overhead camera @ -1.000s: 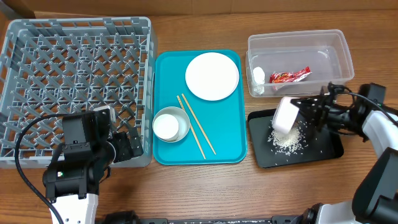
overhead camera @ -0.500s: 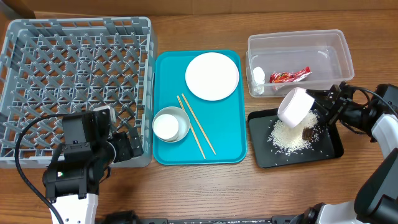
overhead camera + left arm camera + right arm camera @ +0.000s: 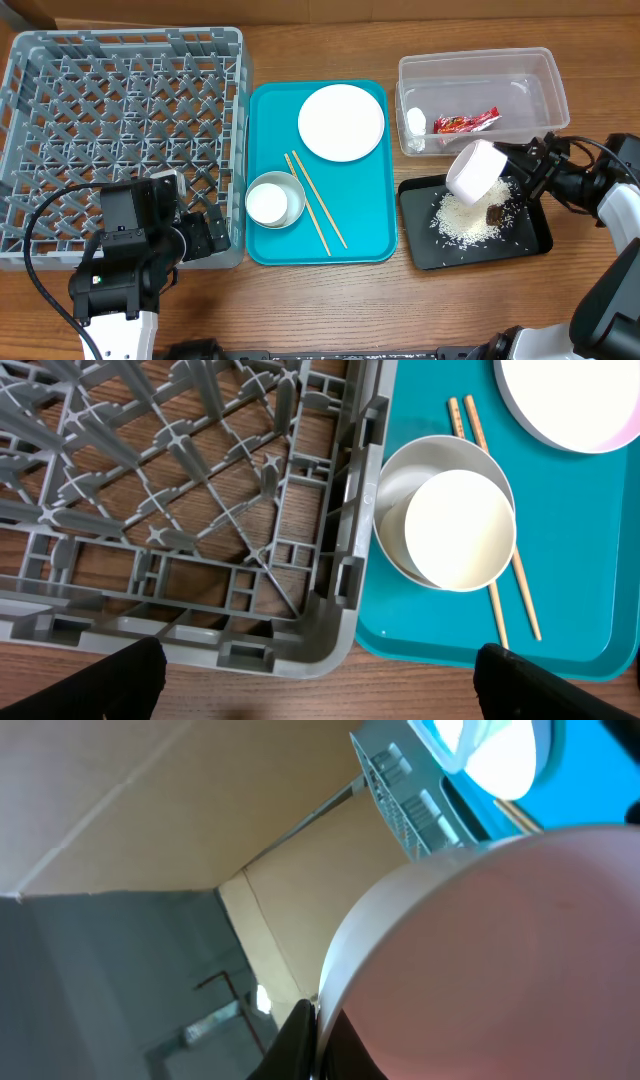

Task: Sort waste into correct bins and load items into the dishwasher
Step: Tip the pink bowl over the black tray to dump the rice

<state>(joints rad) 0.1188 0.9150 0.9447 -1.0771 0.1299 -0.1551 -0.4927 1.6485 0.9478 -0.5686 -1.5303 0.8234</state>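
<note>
Dish rack [image 3: 120,120] filled the table's left side. The left gripper [image 3: 320,665] hung over its front right corner, fingers wide apart and empty. Near the right edge — right gripper [image 3: 508,165] clamped on tilted white dish [image 3: 474,172] above black tray [image 3: 425,250]; rice [image 3: 465,220] and brown lump [image 3: 495,213] lay in it.

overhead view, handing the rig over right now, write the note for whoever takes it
Left gripper: open, empty, at the rack corner beside the bowl.
Right gripper: shut on the small dish, tipped over the black tray.
Done: rice and brown lump lie in the black tray; red wrapper and white scrap are in the clear tub.
Left: nothing is in the rack yet. Load the held dish, then the plate, bowl and chopsticks from the teal tray.
</note>
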